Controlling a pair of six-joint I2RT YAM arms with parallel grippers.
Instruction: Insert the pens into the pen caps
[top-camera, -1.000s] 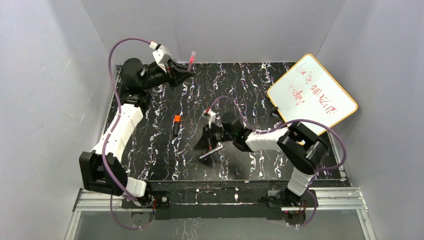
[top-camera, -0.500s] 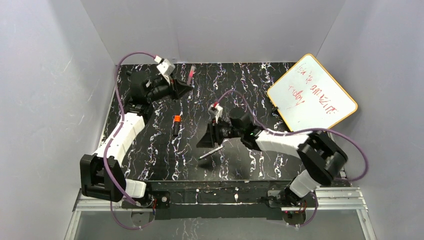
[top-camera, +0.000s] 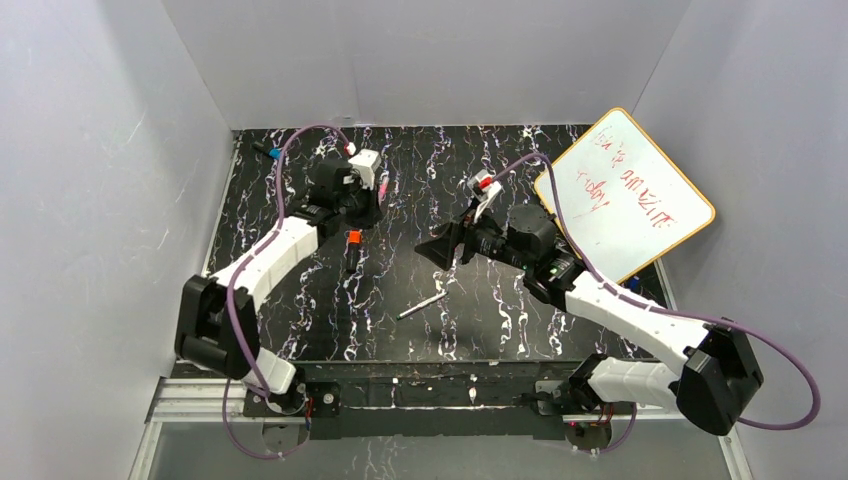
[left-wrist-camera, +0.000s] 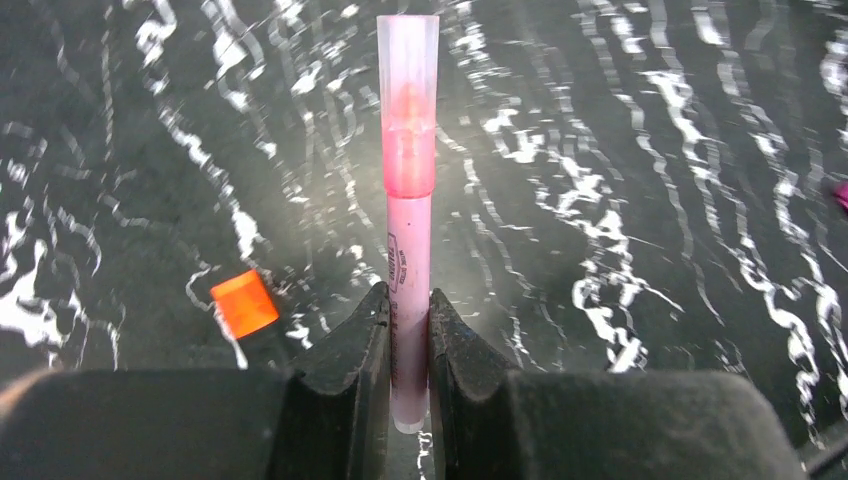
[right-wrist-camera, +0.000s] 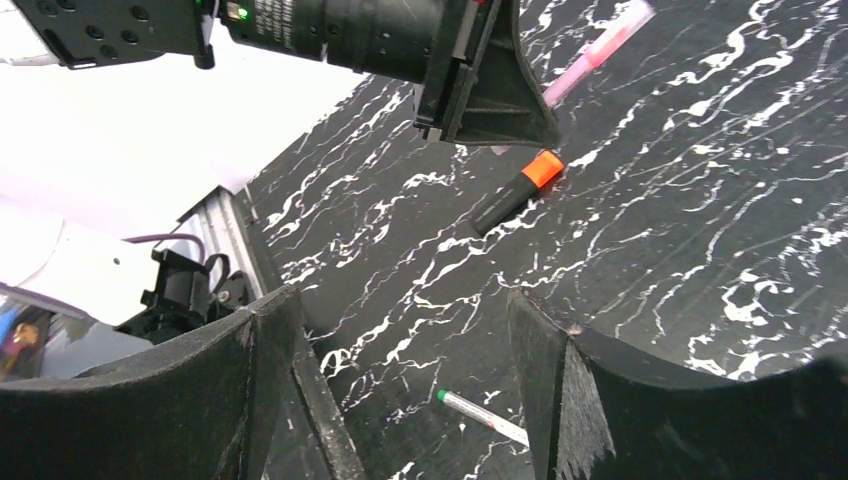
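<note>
My left gripper (left-wrist-camera: 408, 300) is shut on a pale pink pen (left-wrist-camera: 410, 260) that points away from the wrist. A translucent pinkish cap (left-wrist-camera: 407, 100) sits over its far end. From above, this gripper (top-camera: 372, 200) hovers over the mat's back middle, just behind the black pen with an orange end (top-camera: 352, 250), whose orange end (left-wrist-camera: 244, 303) shows beside the left finger. My right gripper (right-wrist-camera: 400, 320) is open and holds nothing, raised right of centre (top-camera: 430, 250). A slim white-grey pen (top-camera: 420, 307) lies on the mat below it, its green end (right-wrist-camera: 445, 396) showing between the fingers.
A whiteboard (top-camera: 625, 190) with red writing leans at the back right. A small black blue-ended item (top-camera: 268, 153) lies at the mat's back left corner. Grey walls enclose the black marbled mat (top-camera: 500, 320). A magenta bit (left-wrist-camera: 843, 195) shows at the left wrist view's right edge.
My right gripper opened and pulled up and back to the right. My left arm carried the pink pen from the back left toward the middle.
</note>
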